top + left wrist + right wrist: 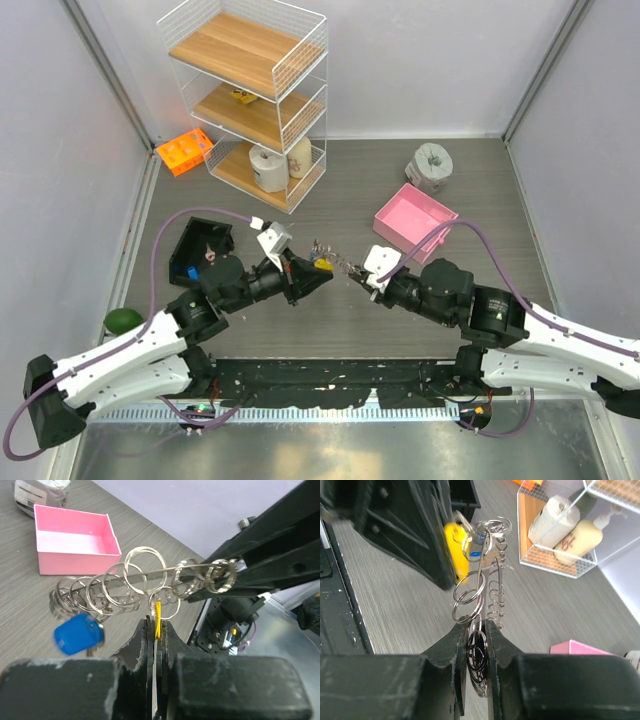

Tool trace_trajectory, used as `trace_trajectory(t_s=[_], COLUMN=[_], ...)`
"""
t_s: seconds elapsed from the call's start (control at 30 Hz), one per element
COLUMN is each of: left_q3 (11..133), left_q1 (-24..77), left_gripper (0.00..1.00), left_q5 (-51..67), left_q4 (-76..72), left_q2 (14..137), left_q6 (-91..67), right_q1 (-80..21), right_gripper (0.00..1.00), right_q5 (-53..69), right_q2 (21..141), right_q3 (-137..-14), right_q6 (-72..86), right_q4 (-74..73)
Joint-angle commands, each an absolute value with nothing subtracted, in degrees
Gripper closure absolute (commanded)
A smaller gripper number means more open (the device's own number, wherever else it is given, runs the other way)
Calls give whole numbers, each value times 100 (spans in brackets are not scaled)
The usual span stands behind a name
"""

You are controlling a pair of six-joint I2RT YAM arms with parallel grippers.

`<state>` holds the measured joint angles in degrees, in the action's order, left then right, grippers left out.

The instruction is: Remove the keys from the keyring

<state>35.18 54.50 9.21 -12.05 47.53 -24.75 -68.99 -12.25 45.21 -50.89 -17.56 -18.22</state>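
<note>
The keyring (pixel 150 573) is held off the tabletop (pixel 400 320), on the arm-base side of the pink tray (pixel 415 215) and a little to its left. It is strung between the two arms.

The right gripper (pixel 476 630) is clenched on the end of the keyring nearer the pink tray, with a few of the small split rings (pixel 112 587) caught between its fingers. This looks like an anchoring hold, keeping the wire taut and level so that whatever hangs from it can be worked loose.

The left gripper (pixel 156 627) is on the side away from the pink tray. It is clamped edge-on around the yellow-headed key (pixel 157 616), which hangs from one split ring below the wire. Gripping the flat of the key gives it a firm handle for pulling or twisting the key's ring along the wire.

The blue-headed key (pixel 78 634) dangles free at the end farthest from the pink tray, and nothing is touching it. From above, the rest of the keys (pixel 330 258) are only a small glinting cluster between the two grippers, too fine to count.

No key lies on the tabletop or in the pink tray, so the removal appears to be at an early stage. The likely risk is the yellow-headed key slipping sideways out of the narrow pinch when it is pulled.
</note>
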Motion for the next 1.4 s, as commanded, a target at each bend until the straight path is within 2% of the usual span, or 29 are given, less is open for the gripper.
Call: trace_trajectory(t_s=[0.0, 0.27, 0.53, 0.67, 0.9, 0.97, 1.0, 1.1, 1.23, 1.37], left_q3=[3954, 4543, 6046, 6056, 5555, 5756, 5896, 6607, 7328, 7619], left_q1=[5458, 5458, 5458, 5458, 5458, 5458, 5458, 5458, 5458, 5458], left_gripper=[100, 100, 100, 100, 100, 100, 100, 100, 100, 100], left_q5=[1186, 1415, 836, 703, 571, 554, 580, 563, 449, 422], left_q4=[-65, 1791, 4059, 4123, 3296, 3383, 3479, 4111, 4719, 4860], left_q2=[4272, 3999, 4719, 4895, 4702, 4737, 4790, 5149, 5615, 5765], left_q6=[-2382, -2330, -1354, -1160, -1178, -1073, -1003, -704, -378, -159], right_q1=[-6908, -6917, -6917, -6917, -6917, -6917, -6917, -6917, -6917, -6917], right_gripper=[95, 95, 95, 95, 95, 87, 79, 69, 62, 61], right_q5=[-1677, -1890, -1925, -1890, -1627, -1547, -1529, -1381, -1196, -1125], right_q2=[4166, 4069, 4254, 4272, 4017, 4025, 4034, 4052, 4069, 4104], right_q3=[-4703, -3850, -3762, -3814, -3964, -3920, -3911, -3745, -3551, -3551], right_q6=[-1118, -563, -519, -545, -703, -703, -660, -580, -545, -510], right_q4=[-1389, -976, -888, -844, -905, -896, -888, -617, -256, -202])
